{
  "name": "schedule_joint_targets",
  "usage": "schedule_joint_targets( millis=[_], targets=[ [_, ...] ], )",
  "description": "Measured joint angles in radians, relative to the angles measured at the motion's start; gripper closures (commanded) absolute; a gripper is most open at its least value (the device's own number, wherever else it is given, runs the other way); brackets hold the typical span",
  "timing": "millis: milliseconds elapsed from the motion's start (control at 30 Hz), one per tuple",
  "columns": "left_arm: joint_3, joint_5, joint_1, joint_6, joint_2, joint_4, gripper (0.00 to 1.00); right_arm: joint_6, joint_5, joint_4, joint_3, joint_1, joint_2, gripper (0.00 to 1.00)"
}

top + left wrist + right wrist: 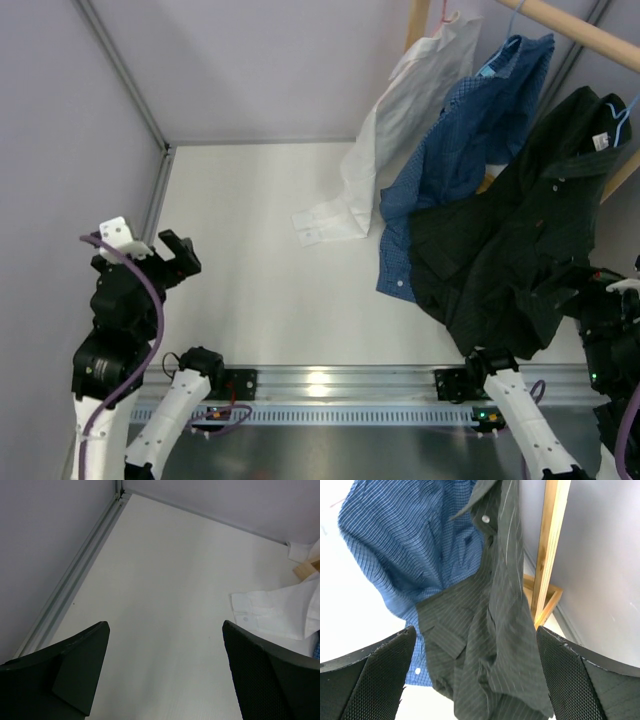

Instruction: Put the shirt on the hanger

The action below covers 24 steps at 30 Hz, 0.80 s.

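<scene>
Shirt, black, long-sleeved, finely striped (pixel 510 240): appears hung at the collar on the thin light-blue wire hanger (pixel 622 118) at the wooden rail (pixel 580 30), tail resting on the white table (pixel 250 250). Placement looks done. My left pincer (pixel 165 630) and right pincer (pixel 475 635): both apart, empty.
</scene>
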Motion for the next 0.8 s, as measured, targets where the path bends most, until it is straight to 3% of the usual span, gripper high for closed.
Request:
schedule_joint_targets(
  millis=[233, 800],
  targets=[
    [0.129, 0.034, 0.0, 0.022, -0.085, -0.119, 0.02, 0.002, -0.04, -0.087, 0.0, 0.005, -0.082, 0.0],
    [0.133, 0.066, 0.0, 0.03, -0.183, -0.246, 0.02, 0.007, -0.033, -0.191, -0.019, 0.061, -0.127, 0.01]
  ],
)
